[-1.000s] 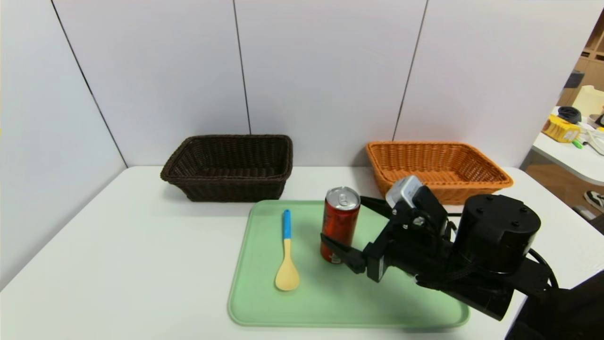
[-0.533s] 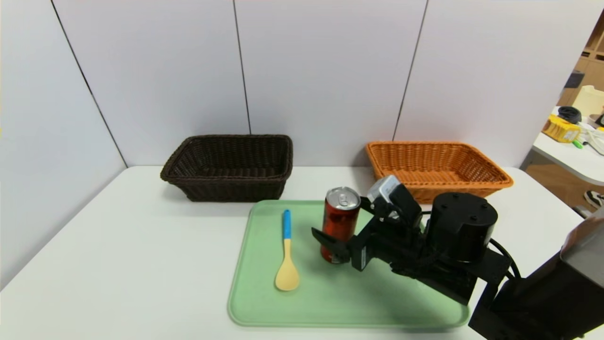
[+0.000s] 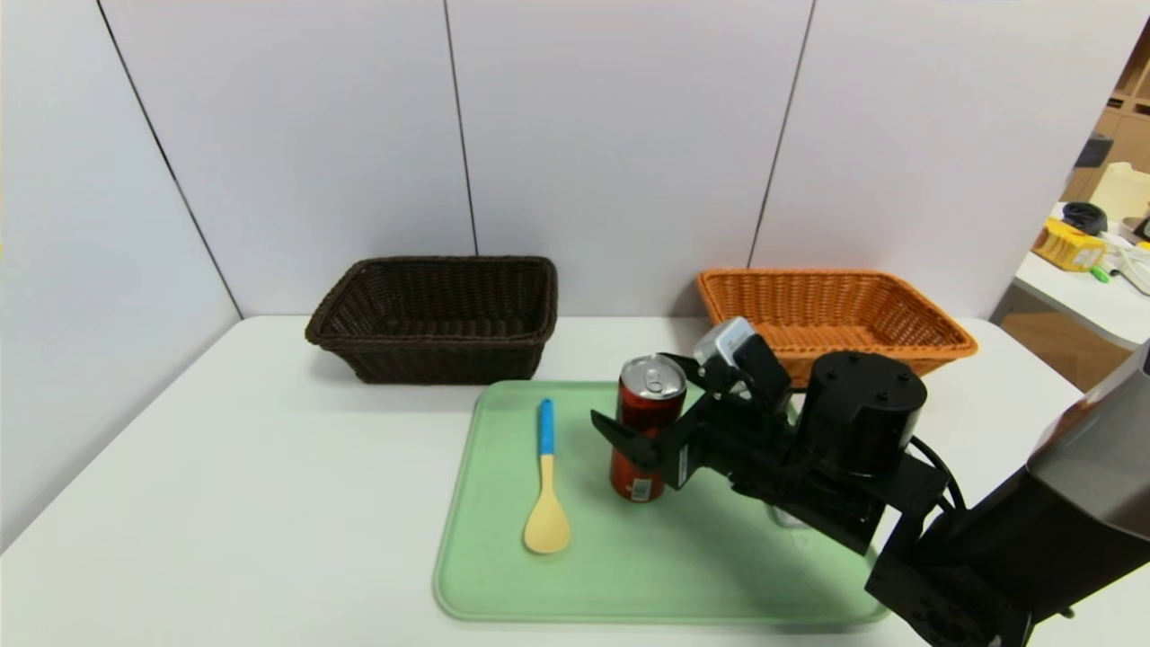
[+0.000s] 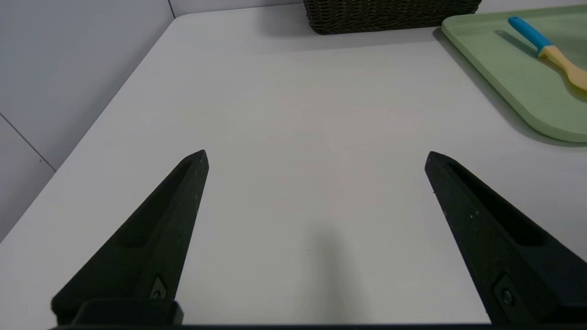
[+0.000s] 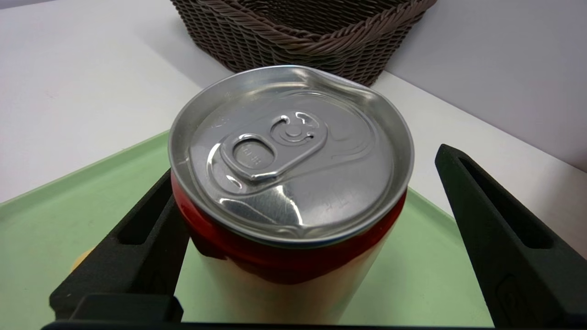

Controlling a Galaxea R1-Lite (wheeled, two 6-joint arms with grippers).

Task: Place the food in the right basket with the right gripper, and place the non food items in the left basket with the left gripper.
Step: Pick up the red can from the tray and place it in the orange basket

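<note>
Change since a second ago: right end effector (image 3: pixel 649 406) is sliding forward and leftward along the tray, so the can that was standing ahead of its tips is now sitting between its fingers; spoon and baskets are staying put.
Table (image 3: pixel 269 503): is carrying everything, spreading out under and ahead of both end effectors.
Tray (image 3: pixel 503 584): is lying directly beneath the right end effector, serving as the pickup area for the items.
Left basket (image 3: pixel 436 314): is waiting well ahead and to the left of the right end effector, holding nothing visible, reserved for non-food.
Right basket (image 3: pixel 840 314): is sitting just ahead of and to the right of the right end effector, close enough for a short carry of the can, likely why the right arm is taking this item.
Right end effector: is standing wide, fingers level on either side of the can's body, the near one close against it and the far one apart; not yet squeezing.
Left end effector (image 4: pixel 316 160): is resting parked over bare table with fingers spread wide, gripping nothing, probably waiting its turn.
Can (image 3: pixel 647 429): is standing upright between the right fingers, so a side grip can be taking it without tipping.
Spoon (image 3: pixel 545 481): is lying flat just left of the right end effector's tips, untouched, left for the other arm.
</note>
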